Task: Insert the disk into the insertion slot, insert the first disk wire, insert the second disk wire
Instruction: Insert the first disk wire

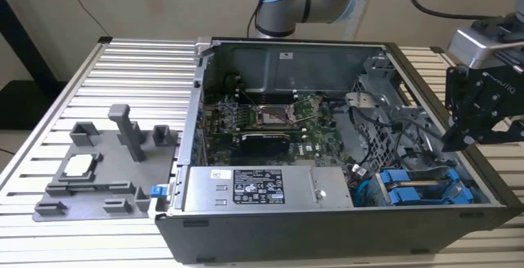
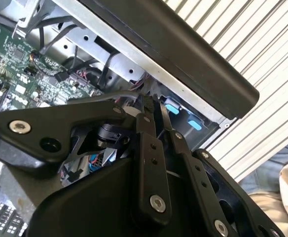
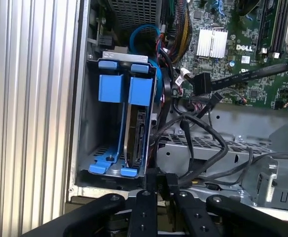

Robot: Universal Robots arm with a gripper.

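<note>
The disk is sitting upright in the insertion slot, left of centre in the first wrist view. Its blue front tab is lying level with that of the other blue carrier just beside it, so I am judging it seated. The gripper is hovering at the bottom centre of that frame, near the cage's open end. Its jaws are drawn close together, and I am making out what is most likely a black cable pinched between them. A tangle of black wires is looping just beside the cage, right of centre.

I am guessing the disk is a dense, rigid thing, heavy for its bulk and unhappy with knocks (its exposed connector end especially). The blue plastic tabs are therefore looking like the place to press or pull. The wires are looking soft and springy, with the hard connector shell offering the only firm hold. The computer case is resting on the ribbed surface.
</note>
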